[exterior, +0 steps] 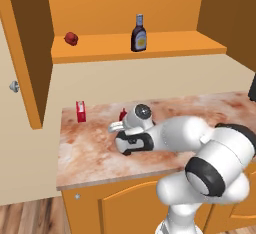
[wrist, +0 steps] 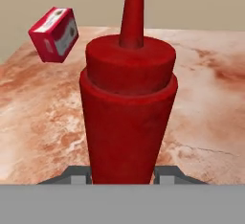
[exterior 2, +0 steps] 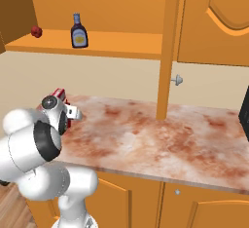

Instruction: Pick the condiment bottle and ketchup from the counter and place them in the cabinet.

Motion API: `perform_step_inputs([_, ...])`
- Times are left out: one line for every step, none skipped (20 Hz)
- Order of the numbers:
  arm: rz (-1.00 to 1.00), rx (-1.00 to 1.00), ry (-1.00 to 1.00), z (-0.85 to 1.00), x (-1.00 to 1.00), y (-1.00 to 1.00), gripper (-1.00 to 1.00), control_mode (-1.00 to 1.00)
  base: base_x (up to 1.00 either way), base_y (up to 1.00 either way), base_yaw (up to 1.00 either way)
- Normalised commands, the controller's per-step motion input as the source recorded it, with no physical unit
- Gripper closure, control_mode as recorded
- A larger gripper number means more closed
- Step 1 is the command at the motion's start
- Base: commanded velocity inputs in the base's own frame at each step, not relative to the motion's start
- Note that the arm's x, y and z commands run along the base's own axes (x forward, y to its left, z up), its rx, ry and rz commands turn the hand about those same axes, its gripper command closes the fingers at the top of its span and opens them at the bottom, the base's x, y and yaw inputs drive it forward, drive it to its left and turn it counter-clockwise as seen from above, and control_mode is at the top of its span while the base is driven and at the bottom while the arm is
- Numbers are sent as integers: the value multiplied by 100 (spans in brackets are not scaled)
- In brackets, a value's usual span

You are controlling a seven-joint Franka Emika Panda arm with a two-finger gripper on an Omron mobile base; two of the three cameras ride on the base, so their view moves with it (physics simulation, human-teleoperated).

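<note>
A white robot arm with dark joints reaches low over a mottled reddish-brown and cream marble-look counter. Its two-finger gripper is closed on the base of a slim all-red squeeze ketchup bottle, one grey finger pressed against each side. The ketchup bottle is still down at the counter, toward its left part; from the left base camera just its red tip peeks out beside the hand. A small red-and-white carton stands near the counter's far left edge, apart from the bottle. Up on the wide shelf of the orange-brown wooden wall cabinet, a small dark bottle with a grey cap and yellowish label stands upright, and a small round red object sits well to its left.
</note>
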Motion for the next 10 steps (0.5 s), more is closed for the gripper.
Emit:
perform_step_inputs([0, 0, -9, 81, -50, -14, 100, -100, 0, 0, 0])
perform_step_inputs([0, 0, -9, 79, -56, -19, 100, -100, 0, 0, 0])
perform_step_inputs([0, 0, -8, 81, -66, -25, 100, -100, 0, 0, 0])
perform_step_inputs([0, 0, -6, 83, -72, -32, 100, -100, 0, 0, 0])
perform_step_inputs([0, 0, -4, 81, -75, -35, 100, -100, 0, 0, 0])
perform_step_inputs([0, 0, -1, 80, -74, -38, 100, -100, 0, 0, 0])
perform_step_inputs([0, 0, 0, 77, -79, -46, 100, -100, 0, 0, 0])
perform_step_inputs([0, 0, 0, 76, -81, -50, 100, -100, 0, 0, 0])
perform_step_inputs([0, 0, 0, 76, -85, -55, 100, -100, 0, 0, 0])
perform_step_inputs([0, 0, 0, 76, -86, -55, 100, -100, 0, 0, 0])
